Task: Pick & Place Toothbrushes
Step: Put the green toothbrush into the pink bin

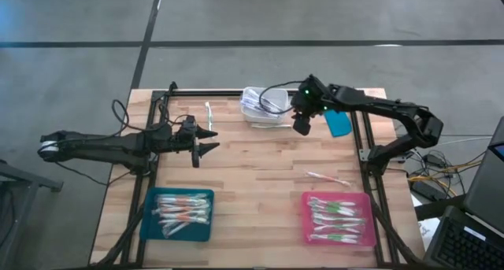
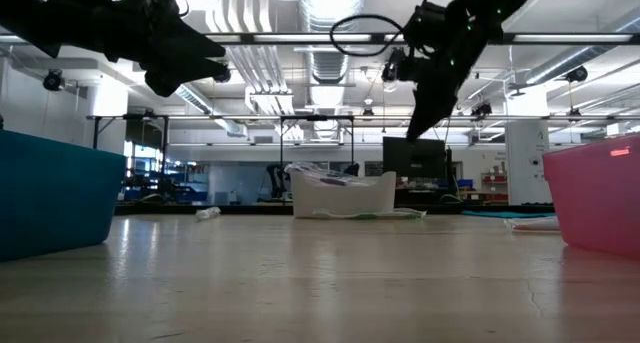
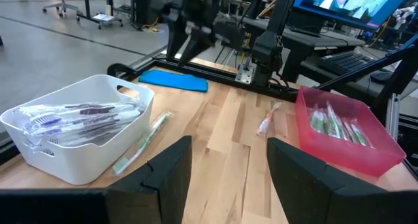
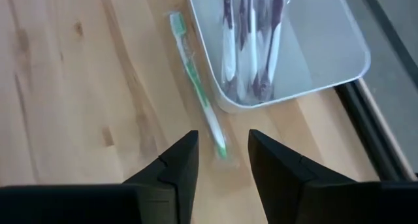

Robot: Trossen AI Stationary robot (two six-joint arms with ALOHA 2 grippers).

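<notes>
A white bin (image 4: 307, 48) at the table's far middle holds several purple-accented toothbrushes (image 4: 251, 28). One green toothbrush (image 4: 196, 80) lies flat on the wood along the bin's near side. My right gripper (image 4: 223, 159) hangs open above that toothbrush's end, slanting down, well clear of the table (image 2: 418, 118). More toothbrushes fill a teal tray (image 1: 177, 215) and a pink tray (image 1: 339, 219). One loose toothbrush (image 1: 327, 178) lies beyond the pink tray and another (image 1: 209, 112) lies left of the bin. My left gripper (image 1: 206, 142) waits open at the table's left, roughly level.
A flat blue piece (image 1: 339, 124) lies right of the bin, under the right arm. A black frame rail (image 1: 362, 136) runs along the table's right side. Bare wood (image 1: 260, 175) spreads between the bin and the two trays.
</notes>
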